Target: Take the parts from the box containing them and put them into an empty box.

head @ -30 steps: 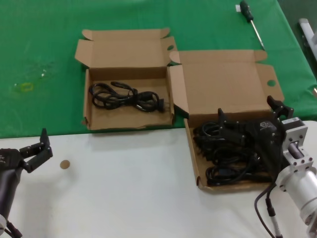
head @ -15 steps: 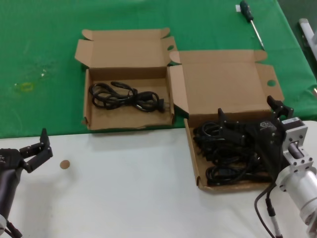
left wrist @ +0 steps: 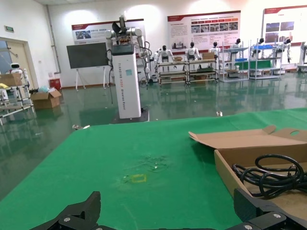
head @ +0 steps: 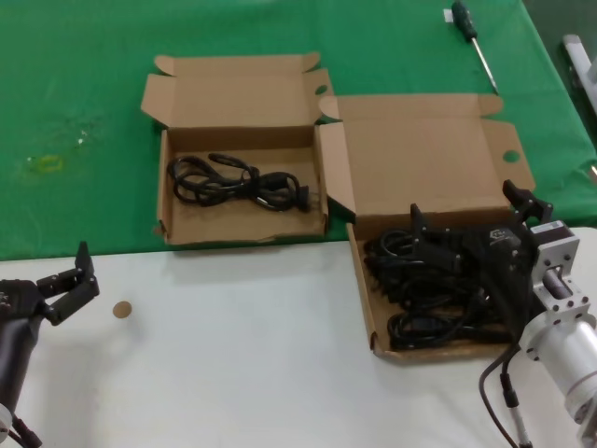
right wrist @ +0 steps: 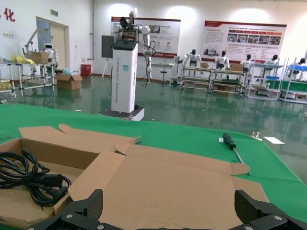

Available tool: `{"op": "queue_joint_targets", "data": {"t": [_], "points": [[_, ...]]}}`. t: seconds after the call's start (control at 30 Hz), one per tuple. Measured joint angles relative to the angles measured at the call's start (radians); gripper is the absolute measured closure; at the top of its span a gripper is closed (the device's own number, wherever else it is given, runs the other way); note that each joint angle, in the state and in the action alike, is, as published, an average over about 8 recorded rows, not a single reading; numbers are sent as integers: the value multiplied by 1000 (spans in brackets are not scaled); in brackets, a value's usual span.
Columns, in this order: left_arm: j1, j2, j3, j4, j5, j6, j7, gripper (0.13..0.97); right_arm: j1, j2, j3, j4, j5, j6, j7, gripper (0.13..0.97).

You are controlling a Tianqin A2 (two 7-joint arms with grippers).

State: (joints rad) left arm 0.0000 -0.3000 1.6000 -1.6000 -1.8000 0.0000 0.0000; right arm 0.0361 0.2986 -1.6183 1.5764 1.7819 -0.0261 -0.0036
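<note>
The wider brown box [head: 362, 280] stands at the right, its lid [head: 424, 159] folded back, and holds several black cord bundles [head: 420, 289]. My right gripper [head: 464, 203] hovers open over that pile with nothing between its fingers; in its wrist view the gripper [right wrist: 169, 199] faces the lid [right wrist: 163, 187]. The narrower box [head: 164, 229] at the left holds one cord bundle [head: 238, 182], also seen as the cord [right wrist: 33, 179] and the cord [left wrist: 273, 175]. My left gripper [head: 65, 271] waits open and empty at the near left, and its wrist view shows the gripper [left wrist: 168, 201] above green cloth.
A black-handled screwdriver [head: 471, 37] lies on the green cloth [head: 75, 93] at the far right, also seen as the screwdriver [right wrist: 232, 146]. A small brown disc [head: 121, 309] sits on the white table [head: 233, 373] near my left gripper. Both boxes touch side by side.
</note>
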Motion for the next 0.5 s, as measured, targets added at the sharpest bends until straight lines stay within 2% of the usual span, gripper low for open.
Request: {"op": "queue_joint_targets", "data": {"t": [0.5], "points": [[0, 0, 0, 0, 0, 0, 0, 132, 0, 0, 0, 0, 0, 0, 0, 129]]}}
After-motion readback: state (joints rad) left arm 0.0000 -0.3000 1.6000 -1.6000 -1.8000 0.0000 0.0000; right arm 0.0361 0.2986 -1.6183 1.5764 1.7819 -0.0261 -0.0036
